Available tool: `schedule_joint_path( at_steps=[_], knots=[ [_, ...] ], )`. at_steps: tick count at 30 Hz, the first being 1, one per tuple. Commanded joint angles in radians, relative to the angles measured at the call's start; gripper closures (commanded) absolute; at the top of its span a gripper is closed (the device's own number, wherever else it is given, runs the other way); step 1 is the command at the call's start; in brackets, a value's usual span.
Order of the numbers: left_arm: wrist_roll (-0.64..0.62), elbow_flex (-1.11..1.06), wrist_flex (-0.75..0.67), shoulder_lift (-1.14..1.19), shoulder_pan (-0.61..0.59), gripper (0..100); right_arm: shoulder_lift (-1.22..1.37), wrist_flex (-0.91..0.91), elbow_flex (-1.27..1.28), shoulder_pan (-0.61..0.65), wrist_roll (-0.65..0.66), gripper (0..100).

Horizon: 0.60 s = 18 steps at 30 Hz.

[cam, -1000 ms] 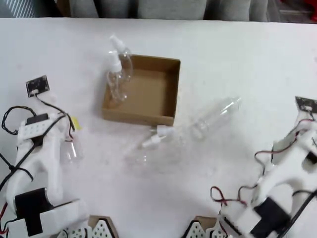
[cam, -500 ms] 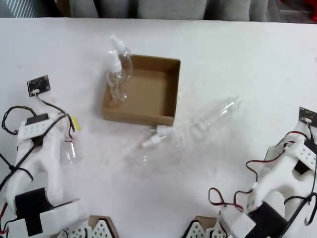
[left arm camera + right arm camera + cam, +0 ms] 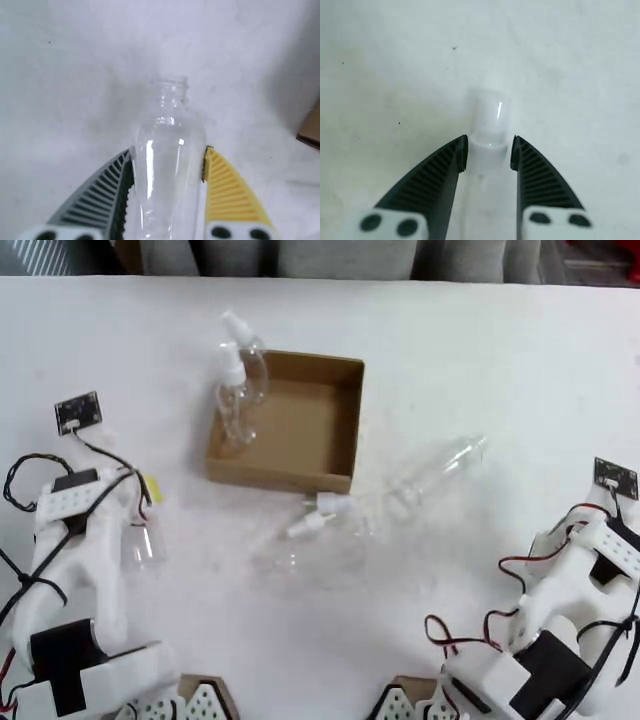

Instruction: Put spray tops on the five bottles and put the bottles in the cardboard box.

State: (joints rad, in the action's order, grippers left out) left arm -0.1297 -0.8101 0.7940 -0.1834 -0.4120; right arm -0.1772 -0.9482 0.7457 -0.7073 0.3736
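Note:
The cardboard box [image 3: 300,475] sits mid-table. Two clear bottles with white spray tops [image 3: 238,390] stand at its left wall. In front of the box lie more clear bottles [image 3: 320,540], with white spray tops [image 3: 328,506] at their near-box ends, and a longer clear bottle [image 3: 435,470] lies to the right. My left gripper [image 3: 167,155] is shut on a topless clear bottle [image 3: 167,130], at the left of the table [image 3: 142,545]. My right gripper [image 3: 489,145] is shut on a white spray top [image 3: 491,117] just above the table, under the right arm [image 3: 575,585].
Small black camera boards sit on the arms, one at the left [image 3: 76,411] and one at the right [image 3: 612,478]. The white table [image 3: 480,360] stretches behind and to the right of the box. Red and black wires [image 3: 470,635] loop beside the right arm.
The right arm has shifted only a little. The left arm and its bottle have stayed put.

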Motion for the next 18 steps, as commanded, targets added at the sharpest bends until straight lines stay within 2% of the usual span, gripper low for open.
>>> schedule_joint_path(
  at_steps=[1, 18],
  knots=[
    [0.009, 0.029, -0.017, -0.002, 0.013, 98, -0.004, 0.007, -0.003, 0.008, -0.008, 87.5],
    [0.009, 0.029, -0.017, -0.002, 0.013, 98, -0.002, 0.012, 0.020, 0.008, -0.002, 87.5]
  ],
)
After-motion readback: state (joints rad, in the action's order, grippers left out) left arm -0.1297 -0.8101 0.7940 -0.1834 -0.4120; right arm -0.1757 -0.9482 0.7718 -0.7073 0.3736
